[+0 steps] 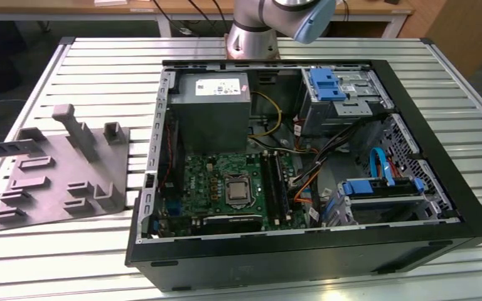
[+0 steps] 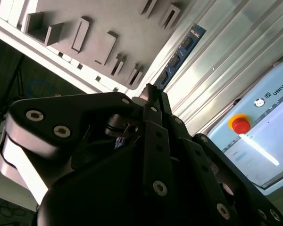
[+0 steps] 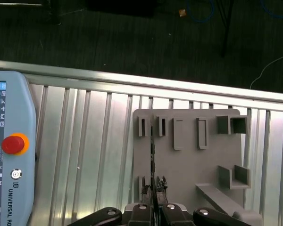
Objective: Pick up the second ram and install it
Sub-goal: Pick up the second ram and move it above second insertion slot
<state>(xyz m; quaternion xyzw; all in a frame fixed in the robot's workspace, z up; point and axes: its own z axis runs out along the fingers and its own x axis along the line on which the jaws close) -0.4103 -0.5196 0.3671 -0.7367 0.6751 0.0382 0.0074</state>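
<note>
My gripper (image 3: 153, 187) (image 2: 151, 92) is shut on the second ram (image 2: 181, 47), a slim dark blue-green stick with black chips that sticks out beyond the fingertips. In the first wrist view the ram (image 3: 152, 150) is edge-on, a thin dark line over the grey holder tray (image 3: 188, 165). It hangs above the tray's row of slots near the table edge. In the exterior view the stick (image 1: 2, 149) reaches in from the left edge over the tray (image 1: 65, 182).
The open black computer case (image 1: 308, 251) lies on the slatted metal table (image 1: 98, 69), to the exterior view's right of the tray. Inside are the green motherboard (image 1: 216, 169), the processor chip (image 1: 238, 190) and black memory slots (image 1: 276, 182). A teach pendant (image 3: 9, 165) lies beside the tray.
</note>
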